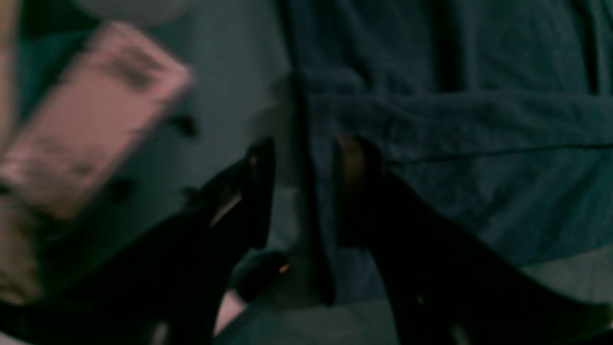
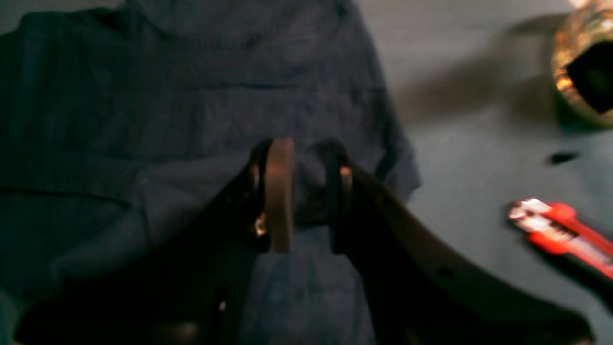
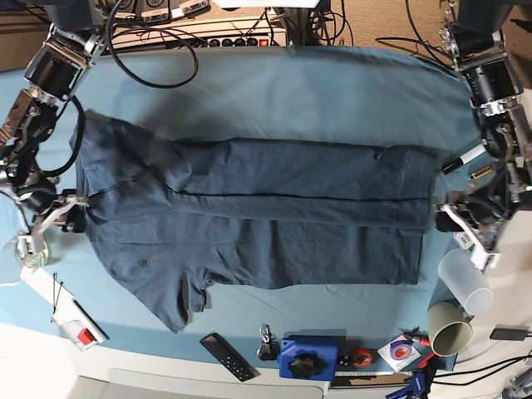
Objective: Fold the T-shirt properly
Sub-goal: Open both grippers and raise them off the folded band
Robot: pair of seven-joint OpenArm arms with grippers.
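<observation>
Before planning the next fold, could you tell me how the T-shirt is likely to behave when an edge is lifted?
The T-shirt will probably sag limply; it already lies wrinkled and layered. Its loose sleeve may trail. It likely drags rather than slides cleanly on the table cloth.

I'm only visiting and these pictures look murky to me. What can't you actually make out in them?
- Left wrist view: the pinkish block is too blurred to name.
- Right wrist view: whether the right gripper pinches the T-shirt is lost in blur and dark.
- Right wrist view: the golden object is cut off by the edge.
- Base view: both grippers sit at the T-shirt's ends, too small to judge; the small items along the near edge are too.
</observation>
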